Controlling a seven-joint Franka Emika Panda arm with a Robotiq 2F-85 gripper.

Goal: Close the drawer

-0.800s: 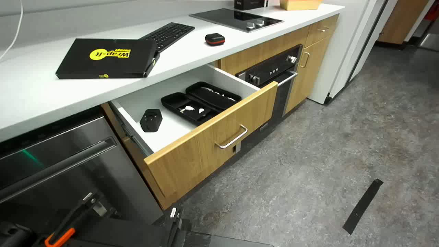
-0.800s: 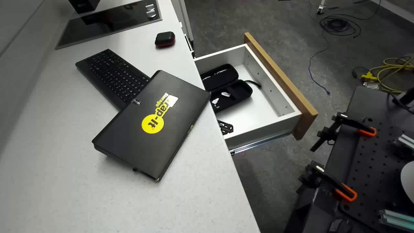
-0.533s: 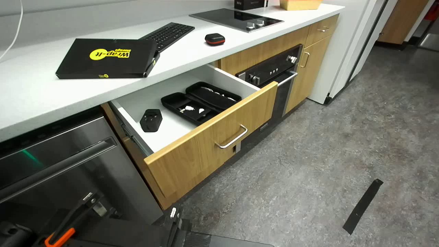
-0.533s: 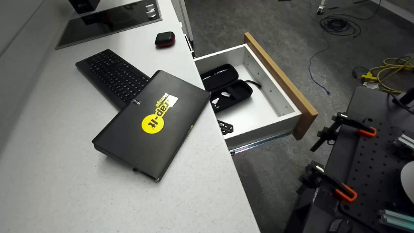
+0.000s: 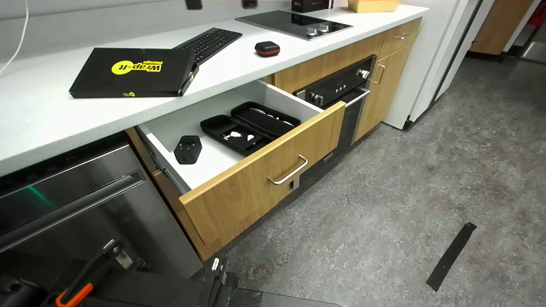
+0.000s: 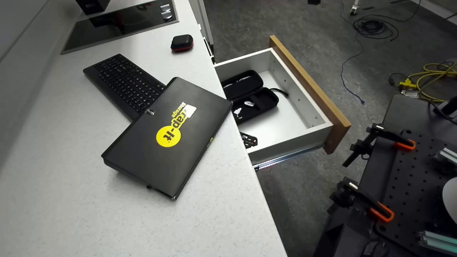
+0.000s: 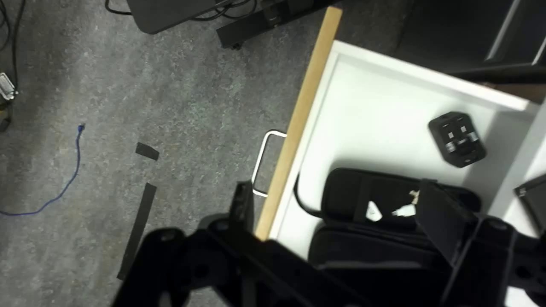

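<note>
The light-oak drawer (image 5: 264, 170) stands pulled out beneath the white table (image 5: 38, 115), between a steel appliance front (image 5: 145, 217) and a dark oven (image 5: 341, 81); its wide face (image 5: 234, 204) runs along the table edge, silver bar handle (image 5: 292, 173) toward the mottled gray floor (image 5: 384, 204). Inside its smooth white walls (image 5: 294, 100) lie an opened black case (image 5: 260, 123) and a black six-sided block (image 5: 187, 149). The fingers (image 7: 443, 219) above are spread wide. Across the floor stands a black perforated platform (image 6: 414, 178).

White countertop (image 6: 214, 214), keyboard (image 6: 125, 85), black box (image 6: 167, 139), case (image 6: 182, 43)
</note>
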